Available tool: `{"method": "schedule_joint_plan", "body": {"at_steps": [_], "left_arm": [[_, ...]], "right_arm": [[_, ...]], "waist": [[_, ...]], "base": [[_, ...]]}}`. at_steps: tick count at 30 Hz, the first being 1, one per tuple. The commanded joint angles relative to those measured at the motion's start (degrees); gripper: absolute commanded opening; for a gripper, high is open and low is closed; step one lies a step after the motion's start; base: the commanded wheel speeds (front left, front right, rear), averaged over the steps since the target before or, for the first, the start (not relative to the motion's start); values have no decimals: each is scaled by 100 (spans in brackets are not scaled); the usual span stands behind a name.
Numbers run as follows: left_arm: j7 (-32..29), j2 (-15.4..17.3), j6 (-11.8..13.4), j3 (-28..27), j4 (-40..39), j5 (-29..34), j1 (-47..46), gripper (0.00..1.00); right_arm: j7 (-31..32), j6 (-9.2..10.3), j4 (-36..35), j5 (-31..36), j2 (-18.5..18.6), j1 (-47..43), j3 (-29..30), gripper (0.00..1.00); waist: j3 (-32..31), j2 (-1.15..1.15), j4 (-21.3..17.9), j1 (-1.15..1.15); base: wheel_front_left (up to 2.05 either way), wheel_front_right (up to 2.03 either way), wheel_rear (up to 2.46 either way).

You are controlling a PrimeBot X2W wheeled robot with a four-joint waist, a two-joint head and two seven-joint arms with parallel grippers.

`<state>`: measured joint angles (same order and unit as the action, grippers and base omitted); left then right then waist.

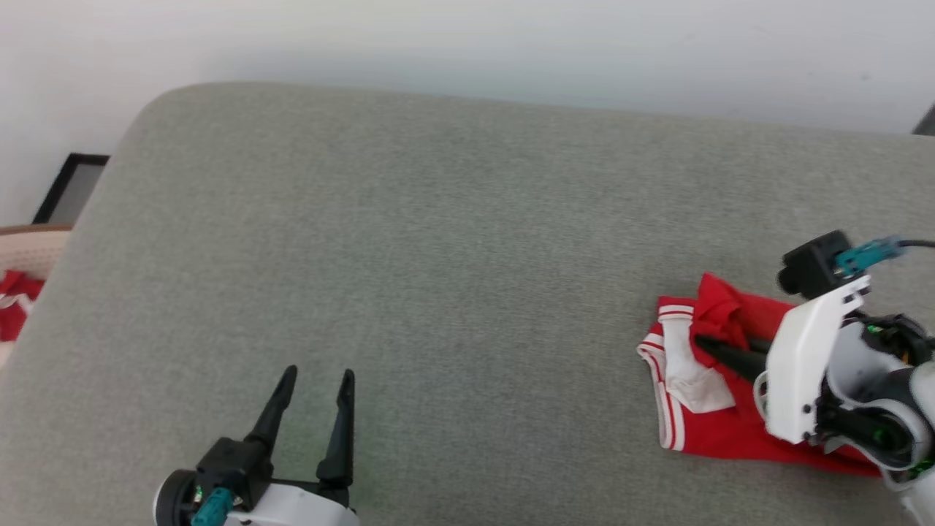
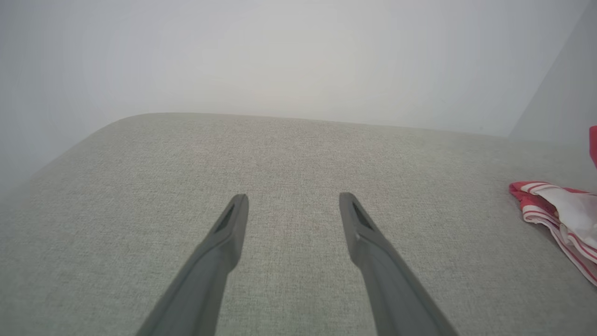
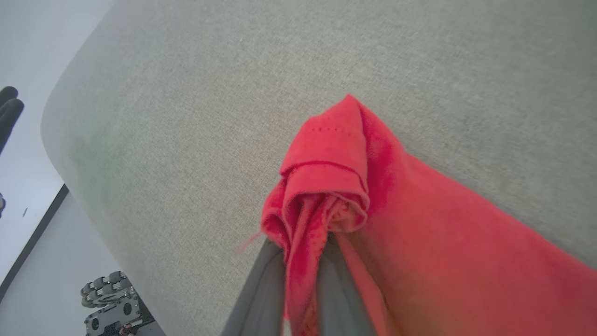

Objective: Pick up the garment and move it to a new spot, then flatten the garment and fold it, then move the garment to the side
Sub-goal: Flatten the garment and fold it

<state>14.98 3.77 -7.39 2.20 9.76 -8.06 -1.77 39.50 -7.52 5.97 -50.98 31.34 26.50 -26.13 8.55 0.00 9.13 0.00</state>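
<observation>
Garment (image 1: 712, 427) first: a red jersey, lying in a loose heap toward the right-hand end of a wide grey padded surface (image 1: 438, 256), close to its near edge. White-and-red striped trim (image 1: 666, 409) runs down the side of the heap that faces the middle of the surface, and a pale patch of the inside (image 1: 694, 376) is turned outward beside it. No lettering or number can be made out from where it lies.

From the right, the right gripper (image 1: 705, 343) reaches in over the heap, its dark fingers (image 3: 259, 298) drawn narrow and pinching a rolled fold of the red cloth between them. In the right wrist view the fold bulges up over the fingertips and hides them, while the rest of the cloth (image 3: 443, 242) trails away flat onto the grey padding.

Well apart from it, the left gripper (image 1: 319, 372) sits at the near edge toward the left, its two fingers spread wide with nothing between them but bare grey fabric. In the left wrist view the striped edge of the garment (image 2: 559, 210) shows far off to one side.

Behind the surface rises a plain pale wall (image 1: 467, 44). Off the left end stands a dark frame (image 1: 69, 186), with another bit of red cloth (image 1: 14, 307) below it.
</observation>
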Motion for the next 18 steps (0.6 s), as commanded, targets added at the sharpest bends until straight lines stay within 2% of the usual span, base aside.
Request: {"method": "schedule_joint_plan", "body": {"at_steps": [1,8,14,16,17,18], "left_arm": [[24,-22,-10,29,3,-51,-30,100],[24,-40,-11,116,43,-107,-112,100],[25,-55,-11,46,60,-146,-75,100],[25,-59,-11,16,78,-156,-49,100],[25,-61,-11,17,92,-155,-39,100],[25,-64,-11,19,101,-158,-22,100]], "right_arm": [[4,7,110,25,-65,48,-90,0],[-98,7,783,51,-164,114,-406,0],[-508,7,1221,38,-237,215,-624,0],[-649,7,1275,21,-277,262,-715,35],[-719,7,1296,19,-281,301,-752,58],[-777,7,1319,3,-277,331,-774,100]], "waist": [[24,0,173,0],[86,0,371,0],[62,0,365,0],[22,0,298,0],[-2,0,253,0],[-26,0,203,0]], "base": [[0,0,0],[0,0,0],[0,0,0],[0,0,0],[0,0,0],[0,0,0]]}}
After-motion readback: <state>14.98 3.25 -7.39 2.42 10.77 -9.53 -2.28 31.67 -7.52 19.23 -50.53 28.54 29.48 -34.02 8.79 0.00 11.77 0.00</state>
